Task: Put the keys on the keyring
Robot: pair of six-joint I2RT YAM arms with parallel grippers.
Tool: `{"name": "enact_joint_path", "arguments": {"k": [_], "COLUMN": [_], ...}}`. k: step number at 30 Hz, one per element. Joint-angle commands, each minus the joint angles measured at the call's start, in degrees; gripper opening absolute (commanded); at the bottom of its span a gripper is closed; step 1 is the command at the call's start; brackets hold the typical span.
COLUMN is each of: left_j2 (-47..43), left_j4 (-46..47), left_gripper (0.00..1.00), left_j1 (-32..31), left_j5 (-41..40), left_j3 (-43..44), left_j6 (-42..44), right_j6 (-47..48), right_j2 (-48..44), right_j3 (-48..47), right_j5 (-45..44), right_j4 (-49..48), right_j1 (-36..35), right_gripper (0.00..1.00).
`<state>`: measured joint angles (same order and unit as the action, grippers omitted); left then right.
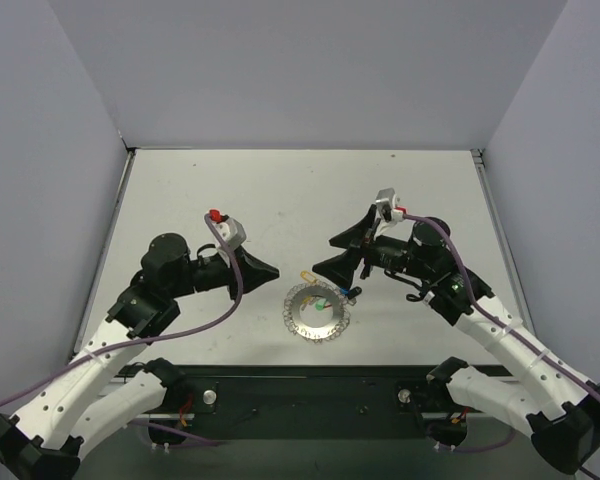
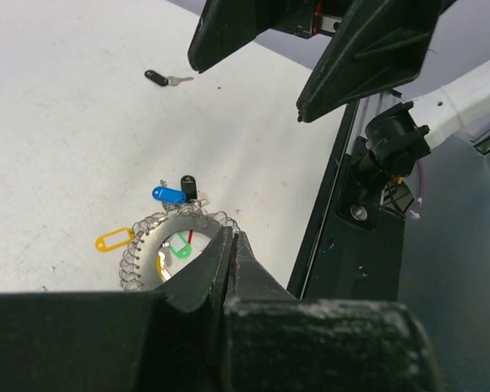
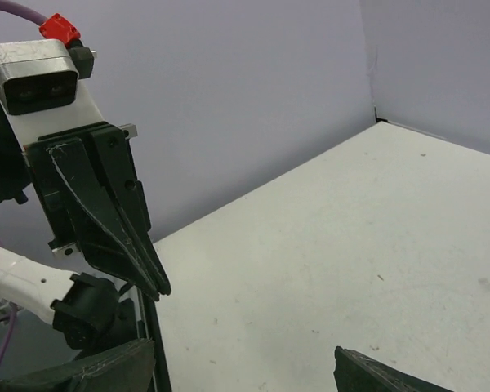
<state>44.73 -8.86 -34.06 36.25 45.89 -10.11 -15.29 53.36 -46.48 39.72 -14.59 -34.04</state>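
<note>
A: How did the pincers stand?
B: The left pincer (image 1: 276, 270) was closed, empty; the right pincer (image 1: 324, 257) gaped, holding nothing.
A: The keyring?
B: The keyring (image 1: 298, 312) lay flat far below both tips; a green key (image 1: 321, 305) lay within its hole.
</note>
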Motion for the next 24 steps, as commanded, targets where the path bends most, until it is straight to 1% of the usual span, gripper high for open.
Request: {"name": "enact_joint_path", "arguments": {"k": [1,2,3,4,5,6,7,8,9,10,11,12,14,15,17,20,21,24], "left_j2": [3.69,6.22,7.64,8.87,11.06,11.86,12.48,12.83,12.66,12.4,11.7,11.26,9.68,9.33,7.92,5.73,4.94,1.51], "left_j4": [5.06,6.56,6.93,5.71,4.48,3.16,2.45,2.53,2.71,3.32,2.89,2.54,1.84,1.14,-0.71,-1.33,-0.38,1.04], "left_gripper": [0.0,0.01,0.03,0.07,0.16,0.19,0.22,0.27,0.33,0.4,0.42,0.48,0.51,0.65,0.67,0.67,0.67,0.67], "left_j1": [0.23,0.23,0.31,0.31,0.4,0.49,0.49,0.49,0.49,0.49,0.66,0.67,0.75,0.75,0.75,0.75,0.84,0.84], "left_j5": [-4.78,-5.13,-6.35,-7.58,-9.16,-11.35,-11.9,-12.43,-14.69,-15.93,-18.82,-20.15,-22.44,-22.89,-25.25,-25.79,-25.53,-23.95], "left_j3": [-2.82,-3.61,-3.35,-2.91,-2.39,-1.25,-1.33,-1.59,-2.11,-3.51,-3.96,-4.31,-5.19,-5.46,-6.16,-9.57,-10.72,-13.8], "left_j6": [-4.64,-7.53,-8.34,-9.31,-12.1,-13.43,-14.84,-17.38,-18.71,-20.29,-23.26,-24.25,-26.36,-26.45,-26.19,-24.44,-24.26,-23.91], "right_j6": [2.28,1.85,-1.03,-2.28,-3.94,-7.53,-9.39,-10.63,-13.08,-13.45,-13.89,-14.41,-15.82,-16.35,-18.37,-22.32,-23.2,-25.58], "right_j2": [2.61,3.49,4.72,6.3,6.75,7.01,7.1,7.11,7.11,7.45,7.54,7.54,6.67,6.06,3.86,0.0,-2.19,-5.97], "right_j3": [0.86,1.39,1.39,1.3,2.09,2.62,3.32,3.5,3.59,3.33,2.45,1.84,2.09,2.62,5.24,8.67,11.12,14.47], "right_j5": [-6.05,-7.02,-7.73,-7.65,-7.82,-7.99,-8.61,-9.48,-10.19,-11.06,-13.07,-14.92,-20.09,-22.04,-27.04,-32.59,-33.39,-35.06], "right_j4": [3.24,3.25,3.77,5.95,6.15,5.98,6.41,6.85,7.38,9.21,10.53,13.77,16.41,17.74,19.16,20.82,21.09,21.36], "right_j1": [0.55,0.47,0.64,0.73,0.73,0.82,0.91,0.91,0.91,0.99,1.0,1.0,1.0,1.0,1.0,0.91,0.82,0.65], "right_gripper": [0.93,0.96,0.96,0.97,0.99,1.0,1.0,1.0,1.0,1.0,1.0,1.0,1.0,1.0,1.0,1.0,1.0,1.0]}}
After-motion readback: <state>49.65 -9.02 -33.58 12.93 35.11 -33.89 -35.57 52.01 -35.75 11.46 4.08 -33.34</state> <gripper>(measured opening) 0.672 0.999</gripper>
